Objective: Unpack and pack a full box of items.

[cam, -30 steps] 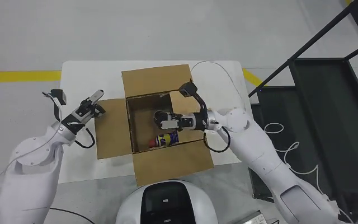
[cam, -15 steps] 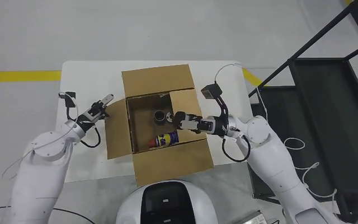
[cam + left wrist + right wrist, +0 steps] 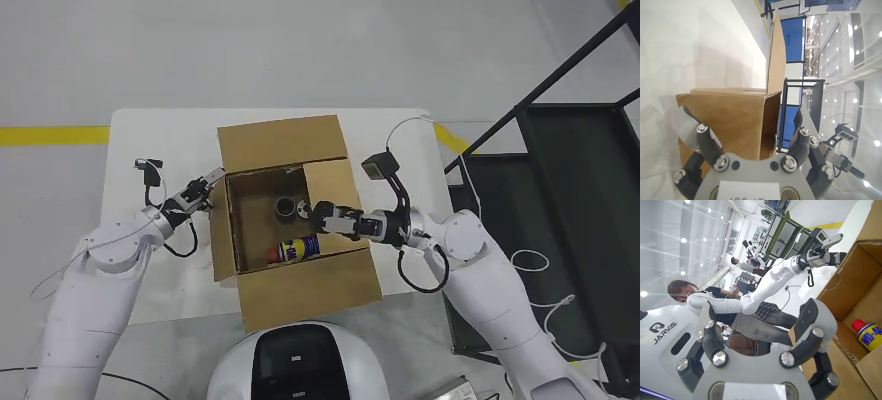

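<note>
On the white tabletop [image 3: 150, 130] sits the open corrugated cardboard box [image 3: 285, 150], a cylindrical red-capped spray can [image 3: 298, 248] lying inside. Left gripper [image 3: 212, 181] gapes beside its left flap; right gripper [image 3: 312, 212], spread and empty, hovers over its interior.

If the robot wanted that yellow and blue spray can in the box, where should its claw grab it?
Probably across the middle of the spray can, coming straight down through the open top of the box. The can lies on its side on the box floor, so its round flanks are free, while the cardboard walls block a sideways approach.
</note>
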### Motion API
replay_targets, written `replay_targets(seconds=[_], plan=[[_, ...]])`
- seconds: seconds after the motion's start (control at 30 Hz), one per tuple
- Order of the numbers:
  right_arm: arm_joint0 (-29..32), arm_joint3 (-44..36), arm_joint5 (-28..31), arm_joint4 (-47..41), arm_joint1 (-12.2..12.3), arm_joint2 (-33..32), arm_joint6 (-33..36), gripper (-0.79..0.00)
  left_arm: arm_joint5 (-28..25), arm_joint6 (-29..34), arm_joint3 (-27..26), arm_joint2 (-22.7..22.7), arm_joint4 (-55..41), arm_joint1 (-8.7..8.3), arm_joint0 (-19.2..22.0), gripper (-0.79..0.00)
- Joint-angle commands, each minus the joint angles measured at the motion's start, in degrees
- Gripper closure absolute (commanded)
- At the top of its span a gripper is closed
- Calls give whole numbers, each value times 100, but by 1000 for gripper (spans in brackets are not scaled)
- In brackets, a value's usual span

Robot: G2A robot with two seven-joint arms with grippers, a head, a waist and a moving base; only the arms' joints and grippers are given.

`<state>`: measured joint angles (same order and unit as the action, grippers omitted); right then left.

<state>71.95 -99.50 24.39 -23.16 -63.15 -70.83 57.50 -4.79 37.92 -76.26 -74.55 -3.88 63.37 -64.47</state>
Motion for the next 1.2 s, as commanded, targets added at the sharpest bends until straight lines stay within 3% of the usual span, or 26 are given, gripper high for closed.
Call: replay_targets(seconds=[0.0,0.2,0.37,0.6,0.83,1.03,1.17], plan=[[-2,-10,-2,-1,3,-1,9,-785,-50,-29,-110,-80,-4,-14,-32,-785],[-60,-6,-39,12,7,44,62,-785,-152,-26,-1115,-674,-25,-129,-519,-785],[-121,22,-147,139,18,55,89,-785,-173,340,-1918,-1147,-409,-205,-899,-785],[78,-197,-554,923,84,-183,-307,-785,-81,771,-2539,-1033,-439,-228,-796,-785],[856,-679,-688,1183,172,-736,-878,-785,242,1057,-2352,-147,-298,-143,-64,-785],[1444,-905,-550,987,223,-1148,-1067,-785,462,1124,-1602,784,-560,39,750,-785],[1444,-905,-550,987,223,-1148,-1067,-785,516,1383,-942,1229,-1029,170,1240,-785]])
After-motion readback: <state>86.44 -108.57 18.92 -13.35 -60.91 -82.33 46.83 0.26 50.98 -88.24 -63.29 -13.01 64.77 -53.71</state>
